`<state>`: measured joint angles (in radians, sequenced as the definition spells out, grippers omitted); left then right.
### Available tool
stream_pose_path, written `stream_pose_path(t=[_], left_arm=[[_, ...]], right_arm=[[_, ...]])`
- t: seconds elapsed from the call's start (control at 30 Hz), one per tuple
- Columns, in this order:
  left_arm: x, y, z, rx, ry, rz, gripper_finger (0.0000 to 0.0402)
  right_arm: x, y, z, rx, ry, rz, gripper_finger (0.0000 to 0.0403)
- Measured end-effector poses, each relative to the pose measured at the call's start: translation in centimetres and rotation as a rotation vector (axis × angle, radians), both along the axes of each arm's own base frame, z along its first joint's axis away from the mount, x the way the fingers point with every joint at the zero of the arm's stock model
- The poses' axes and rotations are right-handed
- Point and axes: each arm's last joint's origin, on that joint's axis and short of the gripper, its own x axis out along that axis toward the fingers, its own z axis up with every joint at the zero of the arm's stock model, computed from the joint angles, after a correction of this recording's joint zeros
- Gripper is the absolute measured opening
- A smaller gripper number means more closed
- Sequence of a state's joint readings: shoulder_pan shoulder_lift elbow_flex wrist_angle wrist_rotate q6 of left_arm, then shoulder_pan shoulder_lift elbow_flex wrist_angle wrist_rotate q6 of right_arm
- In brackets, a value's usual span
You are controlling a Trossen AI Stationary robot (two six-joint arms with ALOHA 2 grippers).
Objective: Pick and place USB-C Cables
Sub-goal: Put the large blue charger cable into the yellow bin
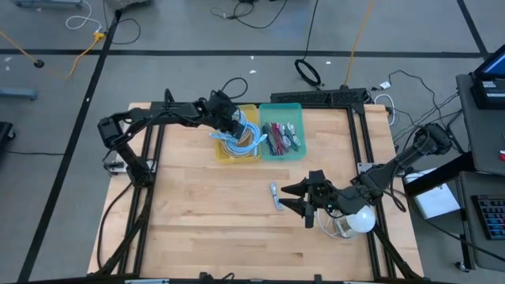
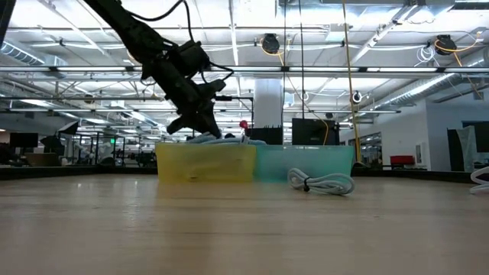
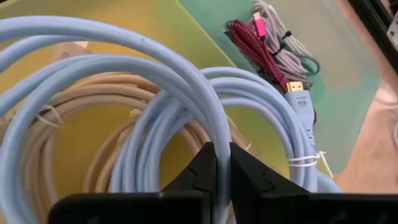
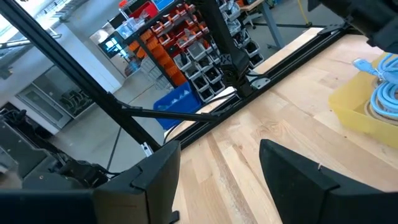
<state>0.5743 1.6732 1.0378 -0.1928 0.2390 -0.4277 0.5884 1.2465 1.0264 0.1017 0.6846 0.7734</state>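
Near the tabletop's front right, the right gripper [image 1: 304, 202] waits with fingers apart, while at the back edge the left gripper [image 3: 222, 163] pinches one light blue cable [image 3: 186, 93] strand in the yellow bin [image 1: 223, 154], so lifting could drag tangled neighbouring coils out.

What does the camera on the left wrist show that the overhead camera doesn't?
Only the left wrist view shows the left gripper shut on one strand of the light blue cable. Only the high view shows the right gripper, open, beside a loose coiled cable on the table. Both show the yellow bin and teal bin.
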Motion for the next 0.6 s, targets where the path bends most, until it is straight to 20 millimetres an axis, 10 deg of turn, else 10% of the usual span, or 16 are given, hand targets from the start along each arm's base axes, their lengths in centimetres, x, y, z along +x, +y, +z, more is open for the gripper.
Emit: stream_pose_path(t=[0.23,0.6], left_arm=[[0.22,0.27,-0.14,0.017,-0.015,0.005,0.0023],[-0.37,0.12,-0.50,-0.043,0.040,0.033,0.0181]], right_arm=[[0.00,0.00,-0.01,-0.003,0.001,0.001,0.0212],[-0.01,0.00,-0.08,-0.022,0.009,0.007,0.0212]])
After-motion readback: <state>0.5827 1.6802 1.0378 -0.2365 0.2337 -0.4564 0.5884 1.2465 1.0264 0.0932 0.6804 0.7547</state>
